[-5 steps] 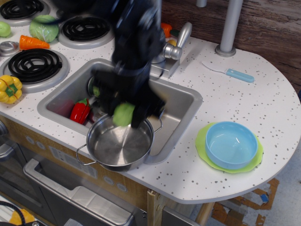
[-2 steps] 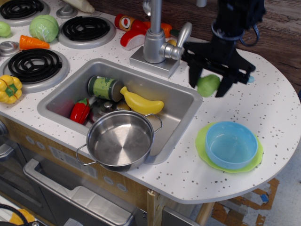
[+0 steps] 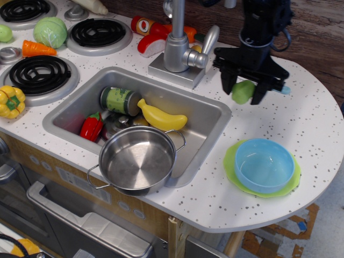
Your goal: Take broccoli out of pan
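Note:
The light-green broccoli (image 3: 243,92) is held between the black fingers of my gripper (image 3: 244,92), a little above the white speckled counter to the right of the sink. The gripper is shut on it. The shiny steel pan (image 3: 138,159) with wire loop handles sits at the front edge of the sink, empty, well to the left and in front of the gripper.
The sink (image 3: 207,114) holds a banana (image 3: 160,116), a green can (image 3: 120,100) and a red pepper (image 3: 92,127). A light-blue bowl (image 3: 264,165) on a green plate stands at the front right. A faucet (image 3: 177,43) rises behind the sink. A spatula's blue handle (image 3: 284,90) shows just right of the gripper.
The gripper has carried the broccoli from above the pan across to the right, over the counter beside the sink. In the last moment it shifted slightly right and settled.

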`<state>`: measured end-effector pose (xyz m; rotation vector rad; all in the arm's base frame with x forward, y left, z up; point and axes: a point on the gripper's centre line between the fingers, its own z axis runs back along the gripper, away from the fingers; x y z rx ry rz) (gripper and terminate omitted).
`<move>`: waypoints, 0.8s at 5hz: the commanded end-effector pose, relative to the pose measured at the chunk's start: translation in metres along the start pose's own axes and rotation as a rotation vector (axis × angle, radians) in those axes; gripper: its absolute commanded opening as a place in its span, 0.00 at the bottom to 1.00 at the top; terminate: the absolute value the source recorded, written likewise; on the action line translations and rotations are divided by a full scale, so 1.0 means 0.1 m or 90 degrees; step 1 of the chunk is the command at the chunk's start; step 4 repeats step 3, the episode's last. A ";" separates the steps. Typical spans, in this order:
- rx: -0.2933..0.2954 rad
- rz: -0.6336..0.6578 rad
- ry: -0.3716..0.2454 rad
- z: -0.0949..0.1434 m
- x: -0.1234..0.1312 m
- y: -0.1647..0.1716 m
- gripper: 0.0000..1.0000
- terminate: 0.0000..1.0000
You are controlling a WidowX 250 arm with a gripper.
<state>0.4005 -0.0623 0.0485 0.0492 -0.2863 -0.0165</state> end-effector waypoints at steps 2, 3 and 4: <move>-0.015 -0.010 -0.037 0.14 0.09 0.07 1.00 0.00; -0.015 -0.010 -0.037 0.14 0.09 0.07 1.00 1.00; -0.015 -0.010 -0.037 0.14 0.09 0.07 1.00 1.00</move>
